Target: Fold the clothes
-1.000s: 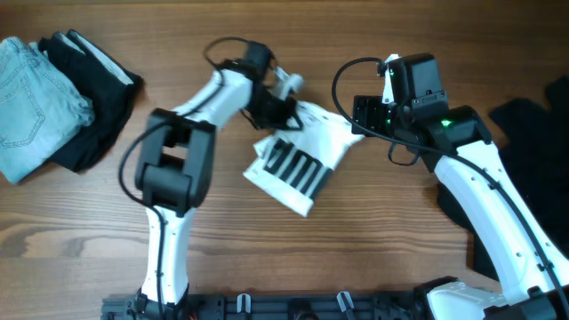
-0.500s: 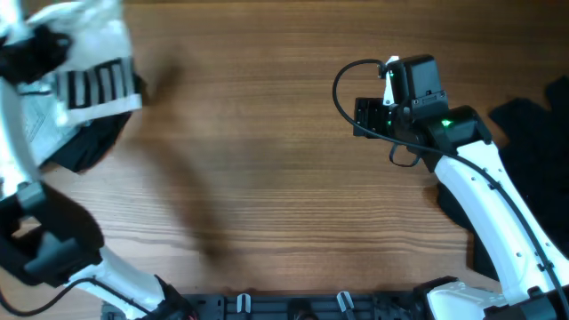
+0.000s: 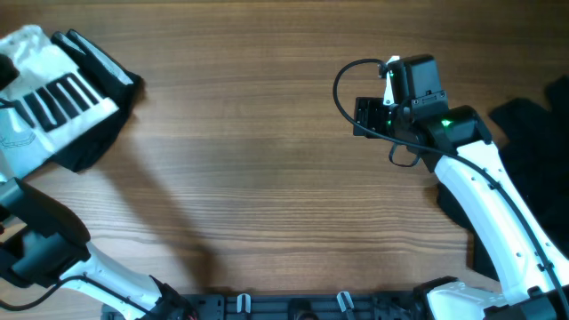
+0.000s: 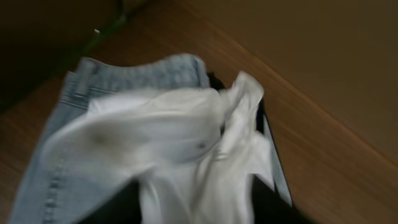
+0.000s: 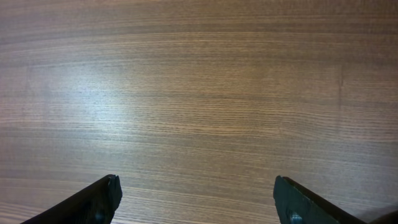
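The folded white T-shirt with black bars lies at the far left on a stack of clothes, over a black garment. The left wrist view looks down from close by on the rumpled white shirt, which rests on light blue jeans and the black garment. Both of my left gripper's fingers show, dark and blurred, at the bottom of that view, and the overhead view has only a dark part of it at the left edge. My right gripper hangs open over bare wood right of the middle.
Another black garment lies at the right edge, partly under my right arm. My left arm rises large in the lower left corner. The wooden table runs between the two arms.
My left arm has swung the striped shirt from the table's middle to the far left, where it now lies on the stack. The right arm has not moved.
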